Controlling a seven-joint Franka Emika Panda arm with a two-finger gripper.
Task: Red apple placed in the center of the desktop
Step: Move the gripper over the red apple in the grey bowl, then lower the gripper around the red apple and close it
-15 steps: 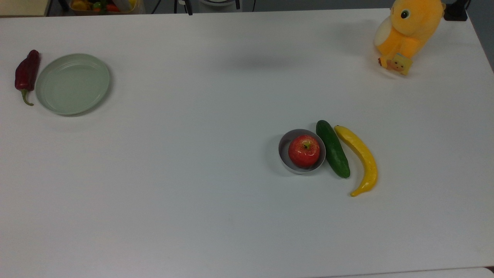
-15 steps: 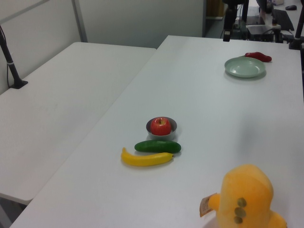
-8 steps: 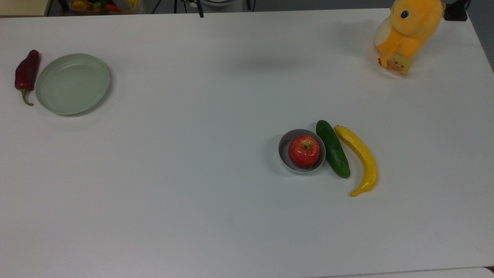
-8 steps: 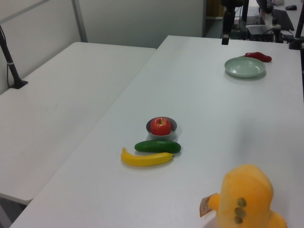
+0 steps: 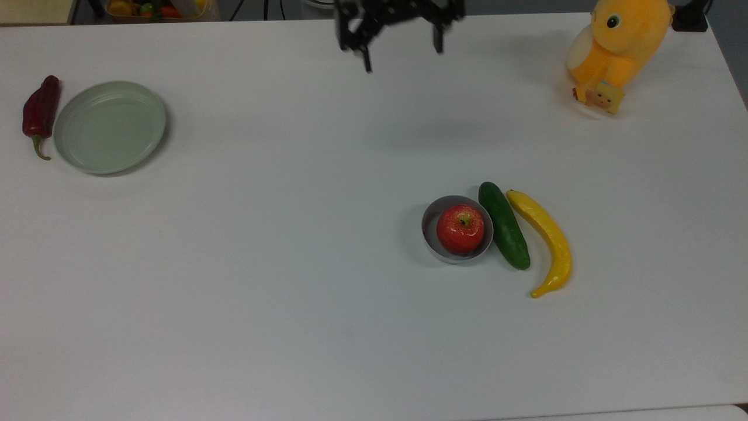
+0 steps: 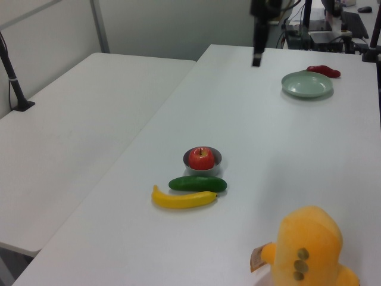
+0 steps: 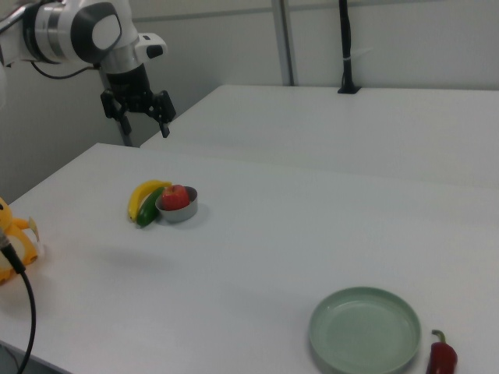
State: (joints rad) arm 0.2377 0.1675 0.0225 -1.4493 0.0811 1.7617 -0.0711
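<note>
- Red apple point(image 5: 460, 228) sits in a small grey bowl point(image 5: 431, 225), touching nothing else; a cucumber point(image 5: 504, 225) lies just beside the bowl.
- We see our hand point(image 5: 401, 49) spread open, empty, high above the worktop point(image 5: 292, 263), well apart from the bowl, presumably ready to approach.

A cucumber point(image 5: 504, 225) touches a grey bowl point(image 5: 431, 234) at its 3 o'clock; a banana point(image 5: 547, 240) lies just beyond.
</note>
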